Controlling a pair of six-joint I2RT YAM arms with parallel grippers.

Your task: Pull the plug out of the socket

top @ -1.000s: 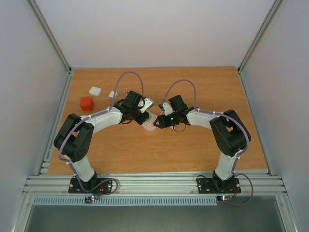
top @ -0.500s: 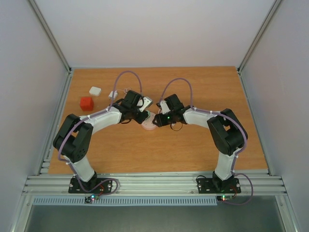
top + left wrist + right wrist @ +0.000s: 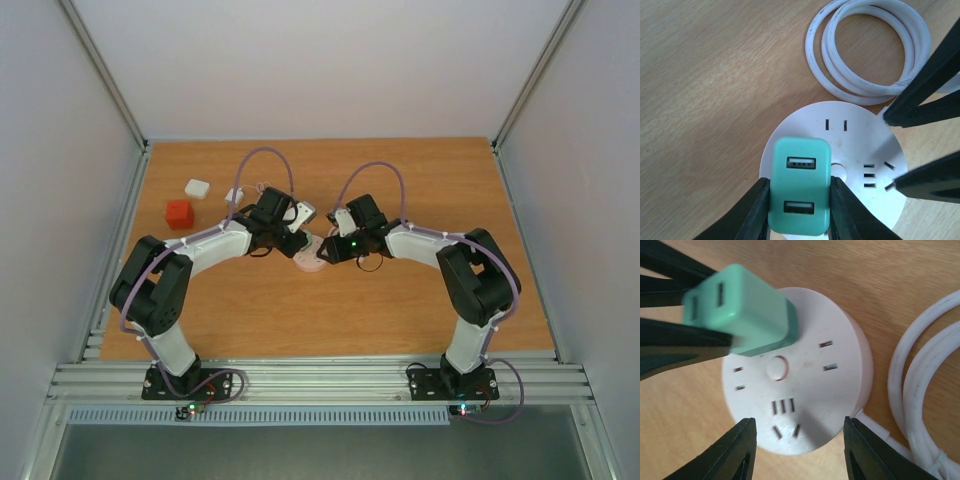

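Step in hand: the grip before the pull. The socket [image 3: 805, 385] lies flat on the table [image 3: 300, 320] between the two arms, its cable [image 3: 865, 50] coiled just beside it. The plug [image 3: 800, 185] appears seated at the socket's edge, not yet lifted. The left gripper [image 3: 800, 210] is closed on the plug, one finger on each side face. The right gripper [image 3: 799, 422] straddles the socket's rim opposite the plug; we cannot tell whether its jaws bear on the rim. In our judgement the next move calls for the right jaws to brace the socket firmly, then a straight upward pull on the plug.
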